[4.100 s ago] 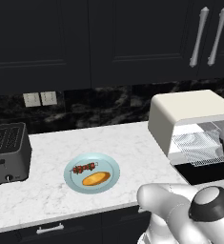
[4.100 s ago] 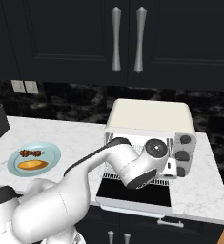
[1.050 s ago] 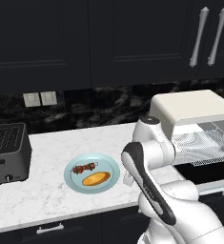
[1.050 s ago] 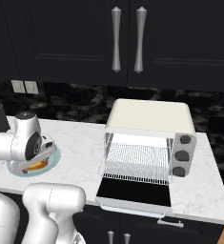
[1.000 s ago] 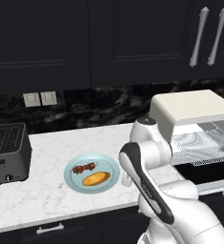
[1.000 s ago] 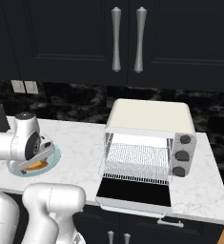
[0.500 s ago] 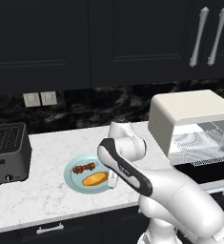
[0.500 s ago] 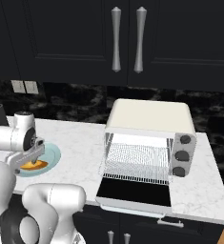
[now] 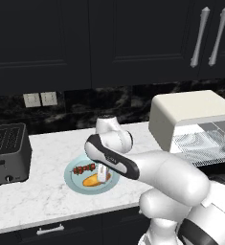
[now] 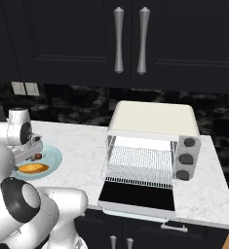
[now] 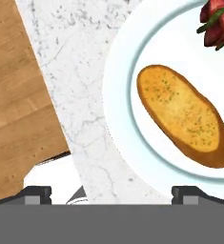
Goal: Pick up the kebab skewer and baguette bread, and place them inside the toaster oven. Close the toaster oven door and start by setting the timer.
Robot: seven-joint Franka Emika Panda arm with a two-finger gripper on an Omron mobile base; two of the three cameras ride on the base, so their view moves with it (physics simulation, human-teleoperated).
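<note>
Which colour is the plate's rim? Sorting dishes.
Pale blue rim on the plate, clearest in the hand view.

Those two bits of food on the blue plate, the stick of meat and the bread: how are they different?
The kebab skewer is a thin stick threaded with dark red chunks and green bits; the baguette bread is one smooth oval loaf, golden orange with fine green flecks. The skewer lies on the far side of the plate, the bread on the near side. Both lie flat on that plate, apart from each other, neither yet gripped.

The white marble counter carries a dark toaster, a blue plate and the toaster oven.
</note>
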